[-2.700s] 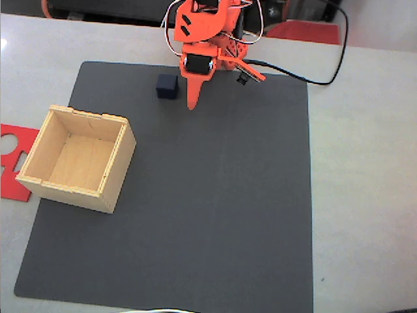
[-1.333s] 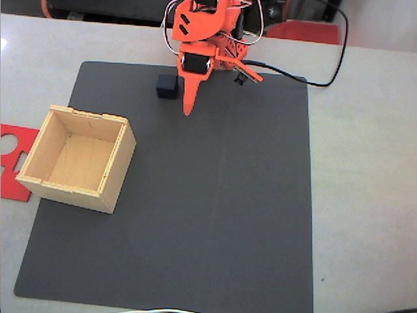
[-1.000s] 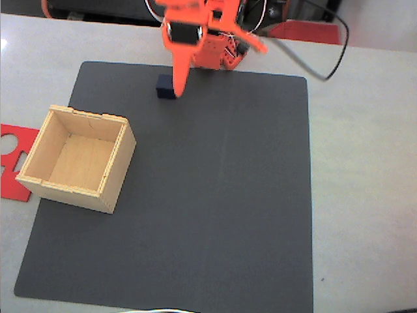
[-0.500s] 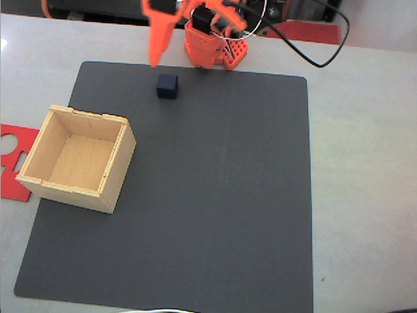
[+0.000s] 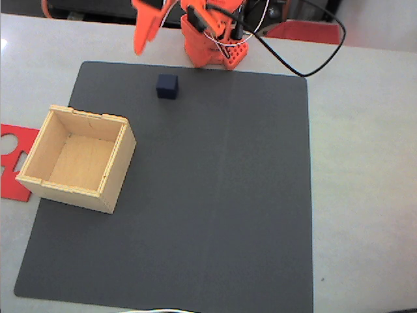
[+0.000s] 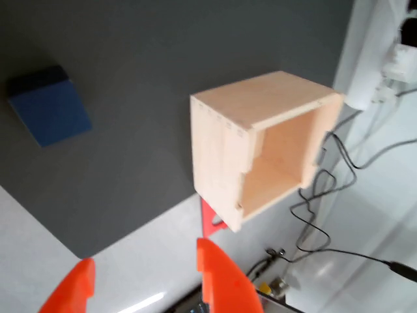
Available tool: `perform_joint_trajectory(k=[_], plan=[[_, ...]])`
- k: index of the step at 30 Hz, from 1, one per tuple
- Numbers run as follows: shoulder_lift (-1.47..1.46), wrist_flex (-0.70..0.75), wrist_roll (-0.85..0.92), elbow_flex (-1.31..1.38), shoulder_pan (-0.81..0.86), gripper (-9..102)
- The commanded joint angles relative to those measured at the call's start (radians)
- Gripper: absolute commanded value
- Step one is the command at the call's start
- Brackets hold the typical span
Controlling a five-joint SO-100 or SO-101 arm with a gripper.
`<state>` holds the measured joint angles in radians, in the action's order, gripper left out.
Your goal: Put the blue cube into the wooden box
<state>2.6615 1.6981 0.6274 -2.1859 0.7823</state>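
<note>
Dark mat (image 5: 215,195), blue cube (image 5: 167,86) untouched, wooden box (image 5: 78,158) apart, hand (image 6: 140,277) released, fingertips in view.

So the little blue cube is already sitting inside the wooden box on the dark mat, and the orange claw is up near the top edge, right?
Not quite. The blue cube is not in the wooden box; the fixed view shows it on the dark mat, apart from the box, which holds nothing. The rest holds: the box is on the mat and the orange gripper is near the top edge.
</note>
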Motion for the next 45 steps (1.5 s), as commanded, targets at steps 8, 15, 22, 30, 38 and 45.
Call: perform_joint_trajectory(k=[8,15,22,30,38,45], plan=[[-0.078,-0.259,-0.049,-0.268,-0.115,19],[-0.301,-0.17,0.112,-0.175,-0.192,20],[-0.319,0.021,0.207,-0.029,-0.202,22],[-0.569,0.101,0.239,0.086,-0.101,21],[-0.476,0.109,0.227,0.078,-0.034,21],[-0.517,0.106,0.261,0.041,0.083,22]])
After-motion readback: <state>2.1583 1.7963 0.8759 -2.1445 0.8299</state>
